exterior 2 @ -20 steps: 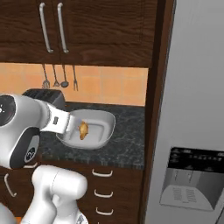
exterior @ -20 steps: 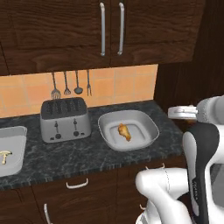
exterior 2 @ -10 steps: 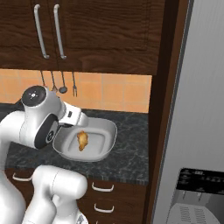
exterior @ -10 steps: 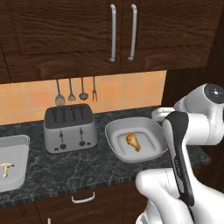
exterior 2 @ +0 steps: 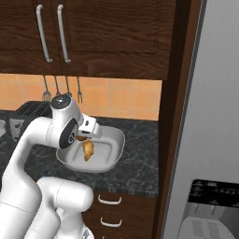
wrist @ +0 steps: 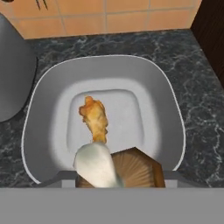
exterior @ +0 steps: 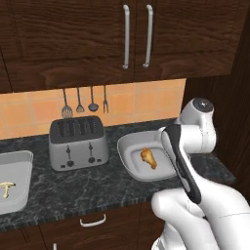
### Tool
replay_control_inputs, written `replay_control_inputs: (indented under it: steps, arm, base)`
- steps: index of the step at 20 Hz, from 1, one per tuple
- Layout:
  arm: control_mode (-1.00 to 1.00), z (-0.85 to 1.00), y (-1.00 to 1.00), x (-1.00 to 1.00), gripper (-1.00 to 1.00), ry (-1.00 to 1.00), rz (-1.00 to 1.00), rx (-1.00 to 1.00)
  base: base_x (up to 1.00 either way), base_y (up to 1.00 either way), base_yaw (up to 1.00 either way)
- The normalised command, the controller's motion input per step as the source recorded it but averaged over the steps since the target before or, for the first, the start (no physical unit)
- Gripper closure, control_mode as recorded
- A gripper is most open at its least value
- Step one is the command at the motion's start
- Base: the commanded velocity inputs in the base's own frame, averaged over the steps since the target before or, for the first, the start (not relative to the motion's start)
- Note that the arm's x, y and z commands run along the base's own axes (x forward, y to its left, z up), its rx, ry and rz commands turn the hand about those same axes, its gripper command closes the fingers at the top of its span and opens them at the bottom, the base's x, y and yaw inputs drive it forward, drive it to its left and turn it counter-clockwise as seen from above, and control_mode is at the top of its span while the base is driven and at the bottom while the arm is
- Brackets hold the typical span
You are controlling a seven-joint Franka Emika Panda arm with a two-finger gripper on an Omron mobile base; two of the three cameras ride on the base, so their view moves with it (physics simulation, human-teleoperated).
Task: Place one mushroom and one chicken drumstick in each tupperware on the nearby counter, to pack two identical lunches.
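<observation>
Drumstick (wrist: 95, 118) in tupperware (wrist: 166, 96), mushroom (wrist: 114, 168) above.

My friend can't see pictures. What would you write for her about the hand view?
A mushroom, pale stem and brown gilled cap, sits very close to the camera in the end effector, above a rounded pale grey tupperware. One golden chicken drumstick lies inside that container. The tupperware rests on a black veined counter with orange wall tiles behind it.

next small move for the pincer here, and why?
Probably lower a little and open. The pincer holds a mushroom above the near rim of the rounded tupperware, which already has a chicken drumstick lying in its well. The mushroom looks to be over the container, so releasing it should complete this lunch. The other tupperware already holds a mushroom.
</observation>
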Motion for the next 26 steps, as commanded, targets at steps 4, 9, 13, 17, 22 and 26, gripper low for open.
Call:
replay_control_inputs:
  steps: [4,9,13,17,22,26]
  arm:
    - [-1.00,-0.52,0.00,0.36,1.00,0.01,0.00,-0.08]
    - [-1.00,-0.45,-0.07,0.56,1.00,0.03,0.03,0.00]
    - [-1.00,-0.46,0.00,0.56,1.00,0.07,0.03,0.00]
    - [-1.00,-0.40,0.00,0.46,1.00,0.07,0.03,0.00]
    - [-1.00,-0.32,-0.18,0.12,1.00,0.05,0.03,0.00]
    - [-1.00,-0.39,-0.02,0.20,1.00,0.03,0.02,0.00]
  base:
    - [0.00,0.00,0.00]
    - [0.00,0.00,0.00]
    - [0.00,0.00,0.00]
    - [0.00,0.00,0.00]
    - [0.00,0.00,0.00]
    - [0.00,0.00,0.00]
